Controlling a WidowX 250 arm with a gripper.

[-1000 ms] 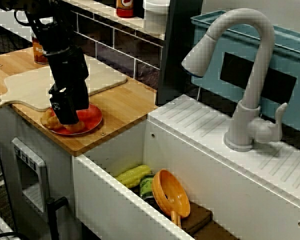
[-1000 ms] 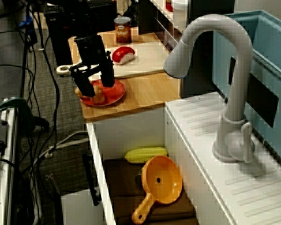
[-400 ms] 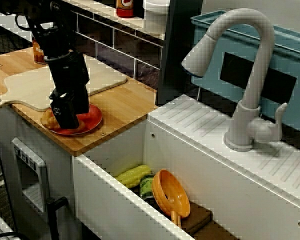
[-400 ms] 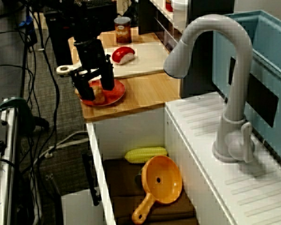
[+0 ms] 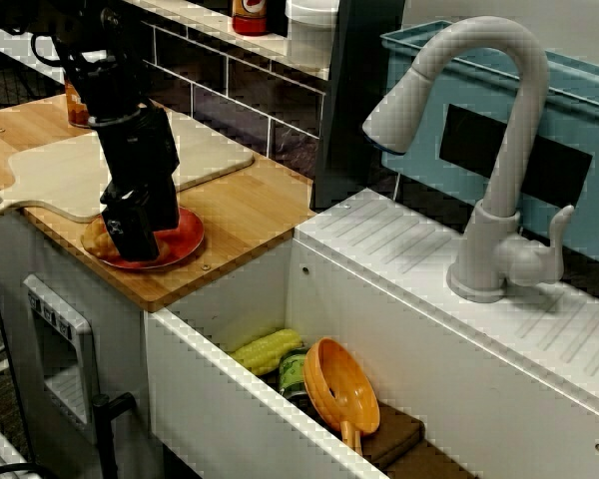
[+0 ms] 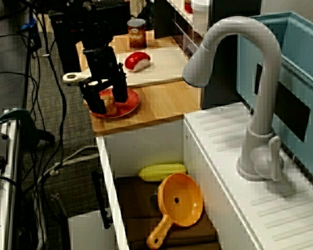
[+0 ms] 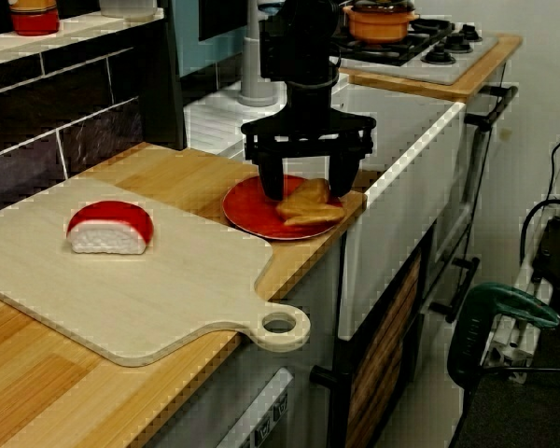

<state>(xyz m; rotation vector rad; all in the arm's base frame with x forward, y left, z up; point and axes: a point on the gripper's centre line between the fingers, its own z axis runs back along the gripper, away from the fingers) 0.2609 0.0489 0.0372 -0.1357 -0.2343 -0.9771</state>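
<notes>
1. The pincer [image 7: 305, 187] looks like matt black plastic (its 2 fingers [image 7: 271, 177] show no shine).
2. The plate [image 7: 247, 207] is glossy red plastic. The croissant [image 7: 310, 207] on it is dull tan and rough-looking.
3. The counter [image 7: 182, 173] is smooth, satin wood with visible grain. The cutting board [image 7: 121, 289] is paler, matt wood.
4. The faucet [image 5: 499, 150] is smooth, matt grey plastic.
</notes>
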